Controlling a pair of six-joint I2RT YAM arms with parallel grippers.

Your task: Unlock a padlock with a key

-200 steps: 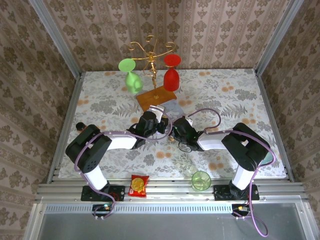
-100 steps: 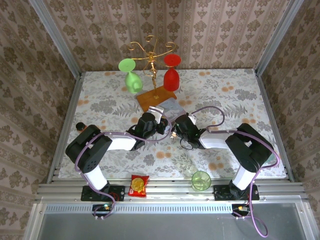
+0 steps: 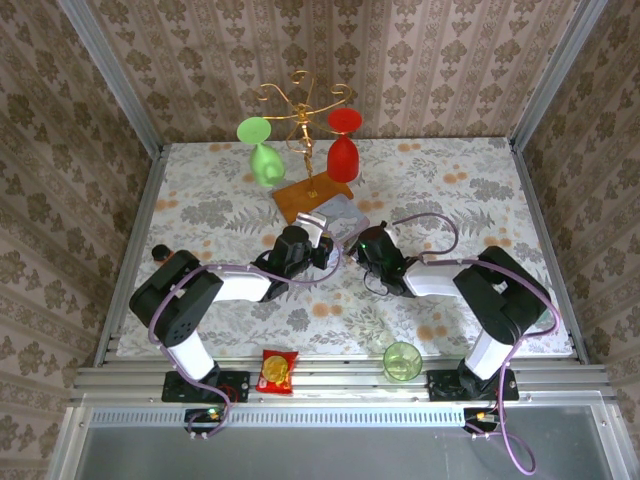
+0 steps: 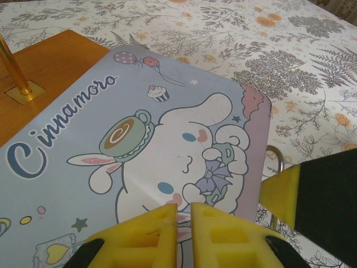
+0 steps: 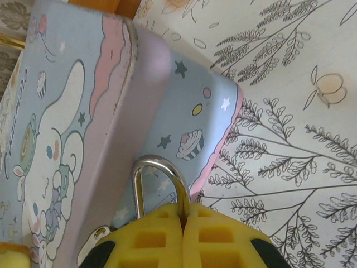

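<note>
**Inspector:** State of the right gripper [image 5: 183, 211]?

**Onlooker:** Its yellow pads are pressed together and clamped on one leg of the padlock [image 5: 153, 159]. The silvery shackle arches up out of the seam between them. The pads hide the brass body.

**Inspector:** Where is the padlock relative to the tin [image 5: 72, 111]?

**Onlooker:** It is just off the tin's rounded corner, on the right arm's side. The shackle loop stands in front of the tin's side wall. I cannot tell whether they touch.

**Inspector:** And the left gripper [image 4: 182, 216]?

**Onlooker:** It hangs over the tin's lid, at the edge below the cartoon dog's face. The pads are drawn nearly together, with a narrow but clear gap between them. I cannot tell whether anything thin sits in that gap. The right gripper is just beside it, past the tin's edge.

**Inspector:** What else is around the tin?

**Onlooker:** The wooden base [image 4: 53, 67] of the gold wire stand [image 3: 300, 105] meets the tin's far edge. A green glass [image 3: 262, 160] and a red glass [image 3: 343, 152] hang on the stand. A green cup [image 3: 402, 360] and a snack packet [image 3: 277, 370] lie well apart from the tin, at the table's near edge.
</note>
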